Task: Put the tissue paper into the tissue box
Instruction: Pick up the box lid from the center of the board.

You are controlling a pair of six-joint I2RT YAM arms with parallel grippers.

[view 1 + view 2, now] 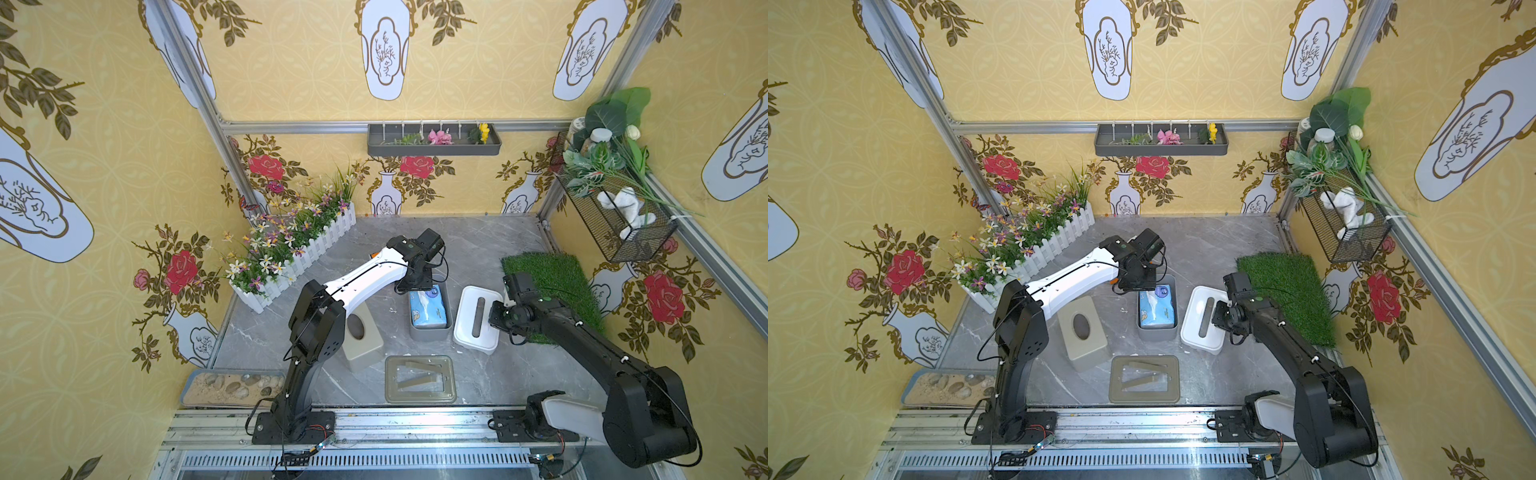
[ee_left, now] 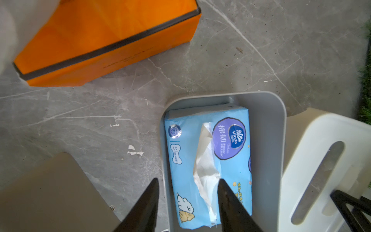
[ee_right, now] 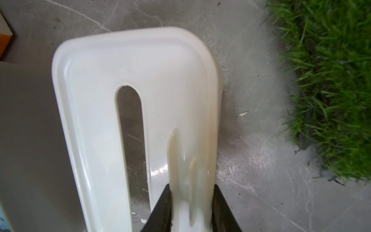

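At the table's (image 1: pixel 478 249) centre, your blue tissue pack (image 1: pixel 428 309) lies inside the grey tissue box (image 1: pixel 430 333), left gripper (image 2: pixel 188 180) hovering with jaws apart, while your right gripper (image 3: pixel 191 185) clamps the white lid (image 3: pixel 130 60) just right of it, likely next to be seated squarely on the box.

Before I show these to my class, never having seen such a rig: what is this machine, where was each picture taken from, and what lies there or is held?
Two robot arms stand at a grey table. Both top views look down from overhead; each wrist view looks along one arm's tool. A blue tissue pack lies in an open grey box. The left tool hangs open above it, holding nothing. The right tool grips the white lid by its edge. A beige cover, an olive frame and a grass mat lie nearby.
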